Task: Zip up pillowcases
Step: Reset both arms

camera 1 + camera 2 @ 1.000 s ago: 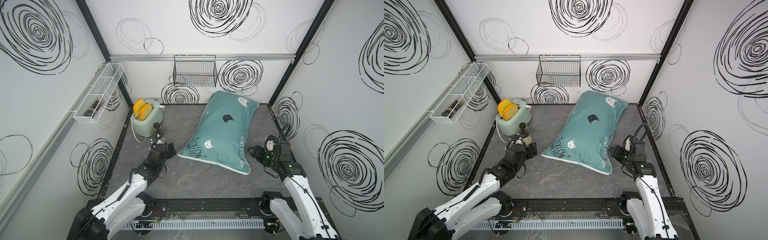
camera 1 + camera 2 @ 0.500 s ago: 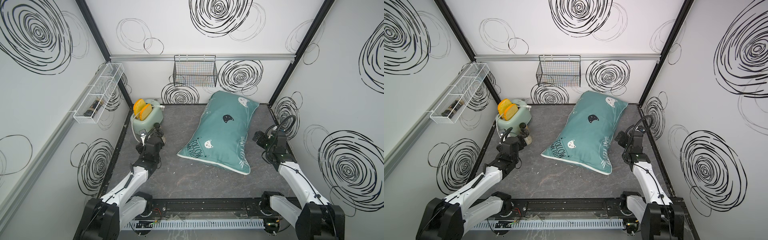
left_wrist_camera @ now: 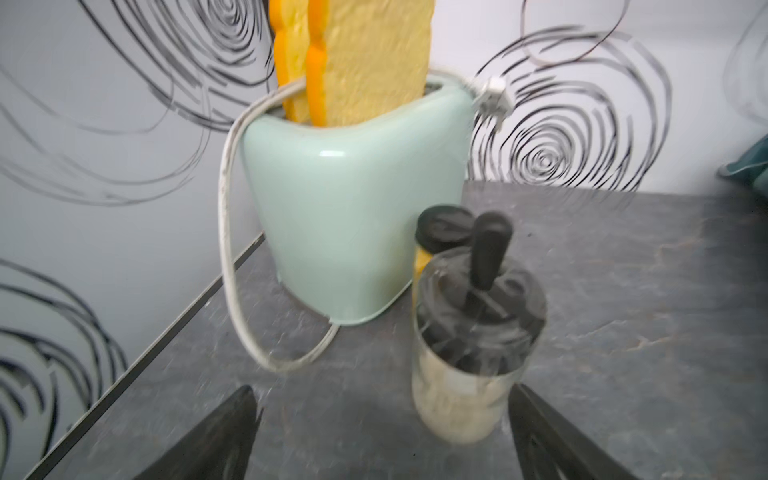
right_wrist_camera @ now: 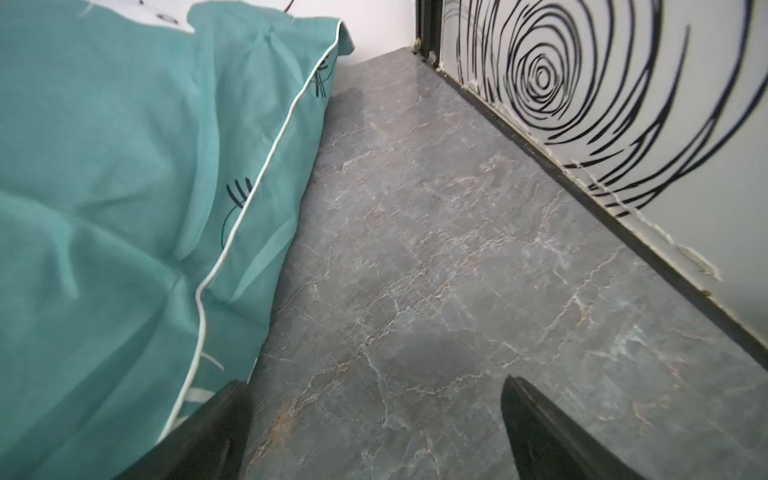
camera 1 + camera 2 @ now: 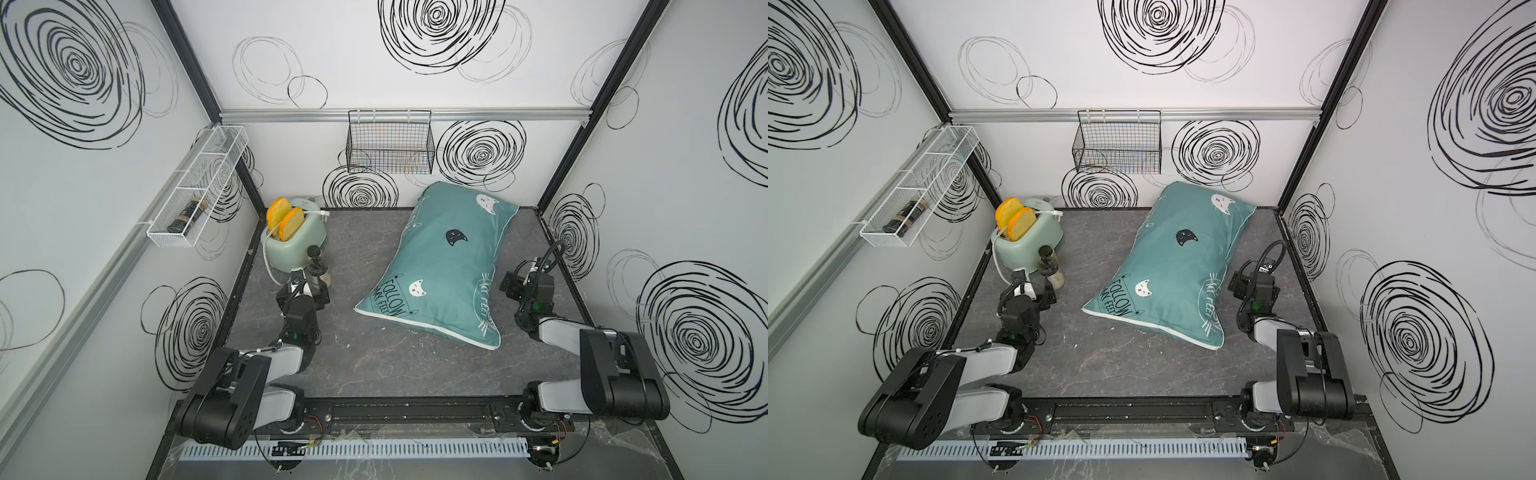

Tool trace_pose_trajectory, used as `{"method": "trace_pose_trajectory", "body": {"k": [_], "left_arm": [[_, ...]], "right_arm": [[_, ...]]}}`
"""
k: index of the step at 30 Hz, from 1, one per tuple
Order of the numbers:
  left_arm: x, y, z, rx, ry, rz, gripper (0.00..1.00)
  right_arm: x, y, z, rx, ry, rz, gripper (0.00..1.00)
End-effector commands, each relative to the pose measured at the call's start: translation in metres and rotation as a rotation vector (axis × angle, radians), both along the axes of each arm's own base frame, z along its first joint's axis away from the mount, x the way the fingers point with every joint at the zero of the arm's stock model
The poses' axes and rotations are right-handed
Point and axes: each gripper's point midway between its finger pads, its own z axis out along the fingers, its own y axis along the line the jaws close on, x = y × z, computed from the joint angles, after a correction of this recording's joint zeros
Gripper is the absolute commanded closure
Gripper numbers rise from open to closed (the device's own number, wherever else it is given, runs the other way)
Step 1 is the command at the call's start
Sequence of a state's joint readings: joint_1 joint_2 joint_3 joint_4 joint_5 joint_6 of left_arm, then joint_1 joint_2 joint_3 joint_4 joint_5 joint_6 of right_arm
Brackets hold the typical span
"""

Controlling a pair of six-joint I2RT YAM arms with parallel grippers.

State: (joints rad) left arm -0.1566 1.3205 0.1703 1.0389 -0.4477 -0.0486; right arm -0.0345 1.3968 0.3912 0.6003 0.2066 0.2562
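My left gripper (image 3: 382, 390) gapes empty near the mint-green plastic toaster (image 3: 353, 208); right gripper (image 4: 376, 384) spread too (nothing held), just beside the plump teal cat-print fabric pillowcase (image 5: 440, 266) lying on the grey stone-look table (image 5: 365, 361)

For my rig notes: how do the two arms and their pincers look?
Both the left arm and the right arm have light grey link covers between black joint housings. A black cable loops above the right wrist. The left pincer and the right pincer are black and tapering.
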Motion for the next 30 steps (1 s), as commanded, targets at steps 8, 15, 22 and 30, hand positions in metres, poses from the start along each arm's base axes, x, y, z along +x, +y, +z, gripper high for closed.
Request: {"method": "trace_pose_trajectory", "body": {"k": [8,15,22,30], "left_arm": [[0.011,-0.022,0.035,0.019,-0.228,-0.176,0.04],[0.018,-0.006,0.029,-0.023,-0.191,-0.100,0.04],[0.018,-0.007,0.029,-0.017,-0.191,-0.101,0.04],[0.018,-0.008,0.029,-0.015,-0.191,-0.107,0.04]], "right_arm": [[0.013,0.033,0.033,-0.115,-0.239,0.209,0.03],[0.010,0.033,0.030,-0.122,-0.231,0.208,0.03],[0.010,0.033,0.030,-0.123,-0.233,0.209,0.03],[0.011,0.042,0.028,-0.126,-0.227,0.263,0.03]]}}
